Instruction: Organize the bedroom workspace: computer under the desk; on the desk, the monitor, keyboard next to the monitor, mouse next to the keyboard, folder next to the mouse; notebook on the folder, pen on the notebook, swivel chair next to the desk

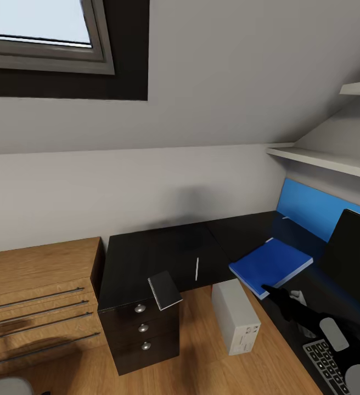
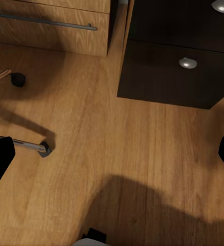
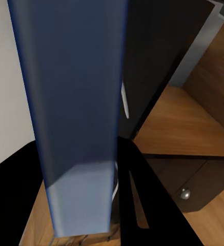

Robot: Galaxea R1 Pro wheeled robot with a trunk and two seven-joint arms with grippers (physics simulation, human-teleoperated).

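My right gripper point(image 1: 269, 289) is shut on the near edge of the bright blue folder point(image 1: 271, 264), which is tilted over the inner corner of the black desk point(image 1: 147, 255); I cannot tell whether it touches the top. The same folder point(image 3: 76, 102) stands close up between the black fingers in the right wrist view. The dark grey notebook point(image 1: 165, 289) overhangs the desk's front edge, with the whitish pen point(image 1: 197, 269) beside it. Under the desk stands the light grey computer point(image 1: 235, 316). The monitor point(image 1: 356, 247) and keyboard point(image 1: 325, 363) sit at the right. My left gripper point(image 2: 112, 154) is open over the wooden floor.
A low wooden dresser point(image 1: 37, 293) stands left of the desk's black drawers point(image 1: 142, 328). The swivel chair's chrome leg and caster point(image 2: 42, 148) lie on the floor near the left gripper, its grey seat point(image 1: 4, 387) at the lower left. White wall shelves point(image 1: 328, 160) hang above the desk's right wing.
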